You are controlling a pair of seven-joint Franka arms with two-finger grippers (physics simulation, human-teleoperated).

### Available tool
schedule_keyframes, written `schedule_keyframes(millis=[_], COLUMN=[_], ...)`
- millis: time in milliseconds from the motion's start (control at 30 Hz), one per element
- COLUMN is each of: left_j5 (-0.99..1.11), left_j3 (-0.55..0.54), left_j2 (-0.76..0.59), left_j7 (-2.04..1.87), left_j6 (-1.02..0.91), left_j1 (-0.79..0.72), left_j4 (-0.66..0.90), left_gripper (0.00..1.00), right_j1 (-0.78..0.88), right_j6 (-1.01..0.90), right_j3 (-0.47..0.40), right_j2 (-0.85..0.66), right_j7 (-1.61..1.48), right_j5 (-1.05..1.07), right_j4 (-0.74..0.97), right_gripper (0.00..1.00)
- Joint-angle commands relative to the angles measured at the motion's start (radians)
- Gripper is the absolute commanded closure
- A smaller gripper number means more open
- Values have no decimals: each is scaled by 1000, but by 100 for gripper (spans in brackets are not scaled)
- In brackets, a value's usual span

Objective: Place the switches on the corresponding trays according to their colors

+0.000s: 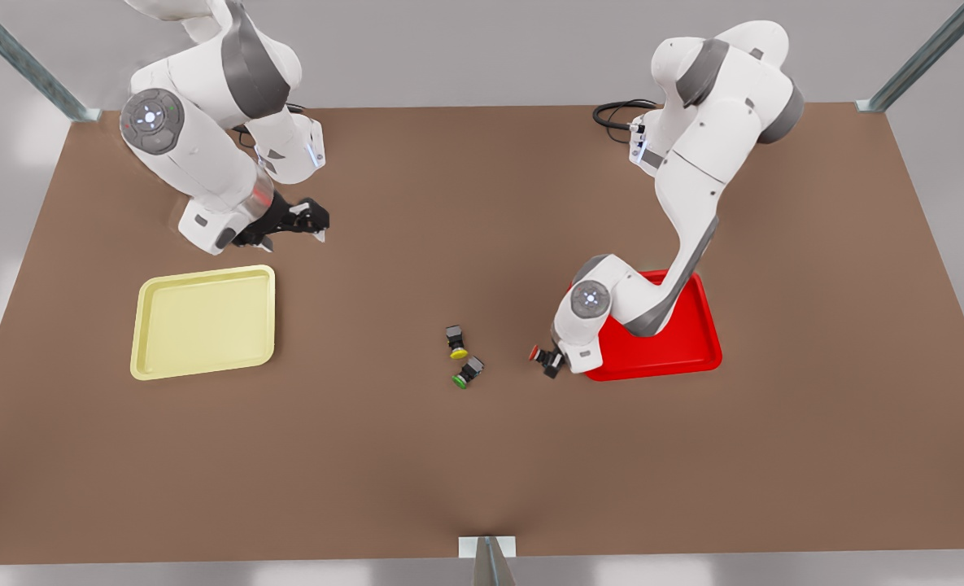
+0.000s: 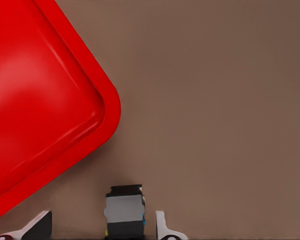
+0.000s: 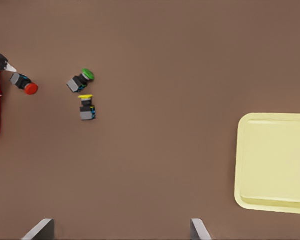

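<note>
Beside the near corner of the bright red rounded-corner tray (image 1: 697, 346), the left gripper (image 1: 548, 362) sits low over the brown tabletop (image 1: 482, 456) with its fingers spread around the tiny dark-bodied red-capped switch (image 1: 542, 356), which lies on the table just off the tray's rim. The yellow-capped switch (image 1: 456, 343) and the similar green-capped switch (image 1: 468, 373) lie together farther from that tray, towards the pale yellow rimmed tray (image 1: 203, 322). The right gripper (image 1: 307, 220) waits open beyond the yellow tray.
</note>
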Motion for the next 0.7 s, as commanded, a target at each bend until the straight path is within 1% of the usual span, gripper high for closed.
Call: schedule_keyframes(millis=[0,33,67,100,133,167,200,233,267,300,333,367,400,433,533,567,600,667], left_j5=[-12,-12,-6,9,9,16,28,32,46,48,59,62,62,62,88,88,88,88], left_j3=[0,0,0,0,0,0,0,0,0,0,0,0,0,0,5,5,5,5], left_j2=[5,13,18,34,42,44,54,56,59,70,71,76,77,79,91,91,93,94], left_j7=[-16,-34,-39,-48,-63,-62,-62,-62,-60,-54,-51,-49,-48,-48,-49,-52,-52,-52], left_j6=[0,3,9,25,25,25,25,25,25,25,25,25,25,26,28,28,28,28], left_j1=[-4,-7,-8,-8,-19,-19,-19,-20,-27,-27,-27,-25,-25,-25,-25,-25,-25,-25], left_j4=[1,2,4,11,28,36,44,47,47,45,47,47,47,47,62,62,65,65], left_gripper=[0,0,2,2,2,2,2,2,3,10,20,27,27,31,32,35,35,43], right_j1=[-22,-20,-20,35,87,106,151,153,149,142,142,142,142,146,150,152,153,155], right_j6=[42,119,182,257,332,388,411,424,455,457,457,457,458,458,458,475,492,515], right_j3=[43,98,202,245,245,245,242,242,239,213,210,187,179,167,167,167,167,167], right_j2=[34,81,154,230,302,361,411,467,510,542,560,585,600,605,654,666,686,714], right_j7=[67,154,274,389,436,436,436,423,385,308,308,308,291,282,279,279,281,281], right_j5=[-4,-19,-126,-205,-234,-251,-287,-340,-341,-334,-337,-340,-341,-341,-386,-387,-387,-395], right_j4=[11,13,11,10,7,7,13,26,51,82,99,119,123,123,123,119,119,119], right_gripper=[0,0,0,0,0,0,0,0,0,0,0,0,0,0,0,0,0,0])
